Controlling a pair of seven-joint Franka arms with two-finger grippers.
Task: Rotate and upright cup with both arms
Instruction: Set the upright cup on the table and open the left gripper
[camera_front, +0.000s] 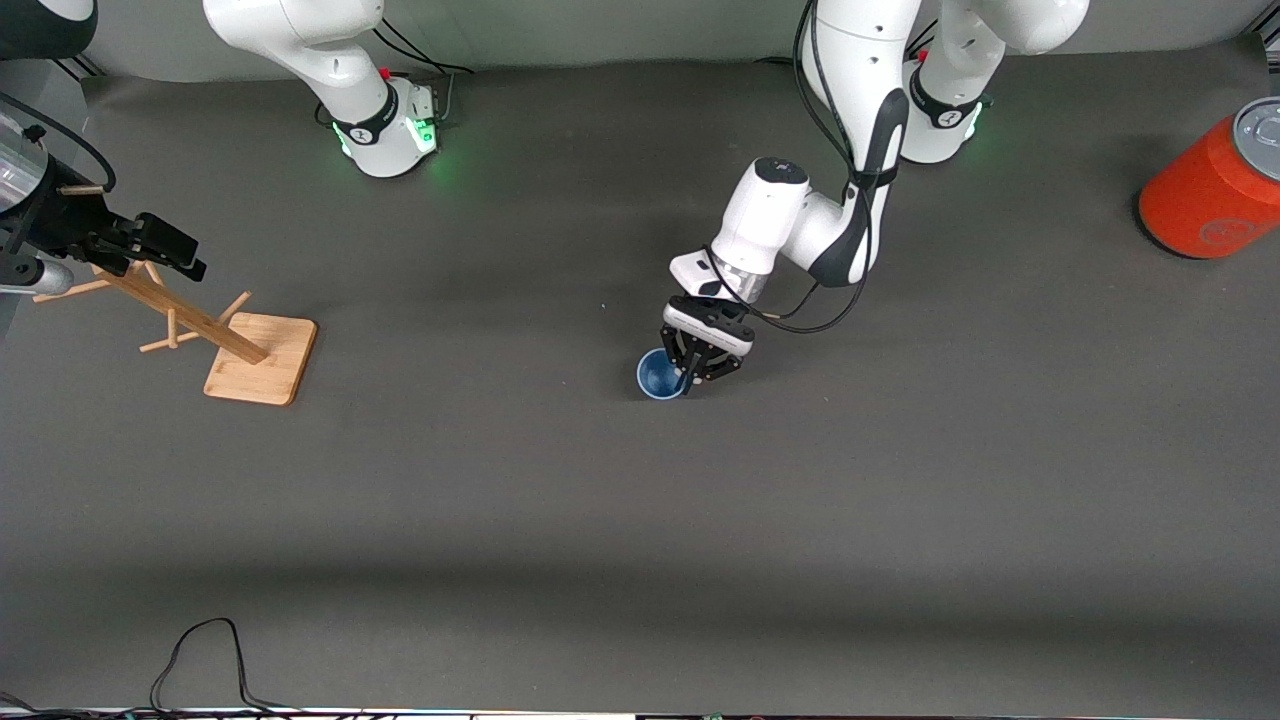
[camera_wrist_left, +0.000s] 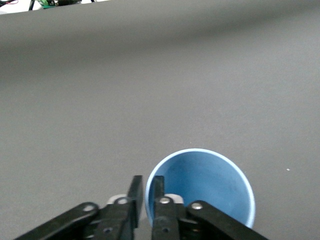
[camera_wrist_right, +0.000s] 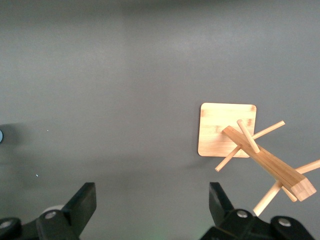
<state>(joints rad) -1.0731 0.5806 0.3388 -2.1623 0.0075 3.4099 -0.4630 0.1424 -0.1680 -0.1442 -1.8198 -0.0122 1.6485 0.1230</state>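
The left gripper (camera_front: 692, 378) is opening at the cup's (camera_front: 660, 374) thin rim — one finger inside, one outside. The cup, smooth blue plastic, round and tapered, stands upright mid-table on the matte grey table (camera_front: 640, 520), mouth up. The right gripper (camera_wrist_right: 150, 210) waits spread wide over the wooden peg rack (camera_front: 215, 335) — toward the right arm's end

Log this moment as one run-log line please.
cup: upright, mid-table | left gripper: opening at cup rim | right gripper: open, waiting above wooden rack | can: untouched
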